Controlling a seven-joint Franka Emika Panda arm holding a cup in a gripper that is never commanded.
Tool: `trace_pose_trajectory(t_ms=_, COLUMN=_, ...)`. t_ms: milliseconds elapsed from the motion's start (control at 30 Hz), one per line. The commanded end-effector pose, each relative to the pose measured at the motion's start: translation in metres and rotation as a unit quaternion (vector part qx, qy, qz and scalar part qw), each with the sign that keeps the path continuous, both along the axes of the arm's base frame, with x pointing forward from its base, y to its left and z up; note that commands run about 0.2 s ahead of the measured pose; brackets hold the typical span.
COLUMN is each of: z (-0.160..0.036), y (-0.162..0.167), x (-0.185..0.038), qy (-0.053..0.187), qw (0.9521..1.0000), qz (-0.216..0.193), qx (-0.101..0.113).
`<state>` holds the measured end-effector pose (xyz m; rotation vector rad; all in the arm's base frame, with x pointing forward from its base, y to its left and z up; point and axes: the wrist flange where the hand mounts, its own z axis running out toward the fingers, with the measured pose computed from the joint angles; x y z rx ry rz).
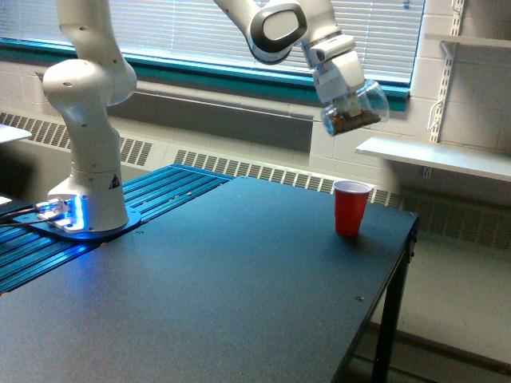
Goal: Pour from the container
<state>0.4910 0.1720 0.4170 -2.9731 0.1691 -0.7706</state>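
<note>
A dark table [239,287] fills the lower part of the exterior view, its far corner toward the exterior view's right. On a blue-lit base at the exterior view's left stands 1 white robot arm [88,120], which rises out of the top of the frame and comes back in near the top centre, in front of a window with blinds [200,32]. A white wall shelf [447,158] juts out at the exterior view's right. The gripper [345,94] is clamped on the container [357,108], a clear plastic cup held high in the air and tipped well over on its side, its wider open end pointing toward the exterior view's right. Brown crumbly bits lie along the cup's lower side. The container hangs above the table's far end, well clear of it. 1 red cup [350,207] stands upright on the table below, close to the far corner, with open air between the 2 cups.
</note>
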Motion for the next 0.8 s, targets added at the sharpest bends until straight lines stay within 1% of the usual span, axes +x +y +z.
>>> trace_pose_trajectory(t_ms=33, z=-0.005, y=0.008, x=-0.016, qy=0.001, qw=0.9997, qz=0.021, qx=-0.013)
trace_pose_trajectory(t_ms=167, z=-0.012, y=0.010, x=-0.024, qy=0.008, qw=0.9994, qz=0.027, qx=-0.020)
trace_pose_trajectory(t_ms=300, z=-0.019, y=0.009, x=-0.030, qy=0.014, qw=0.9988, qz=0.033, qx=-0.032)
trace_pose_trajectory(t_ms=533, z=-0.031, y=0.013, x=-0.040, qy=0.030, qw=0.9977, qz=0.043, qx=-0.042)
trace_pose_trajectory(t_ms=800, z=-0.042, y=0.019, x=-0.046, qy=0.043, qw=0.9962, qz=0.054, qx=-0.053)
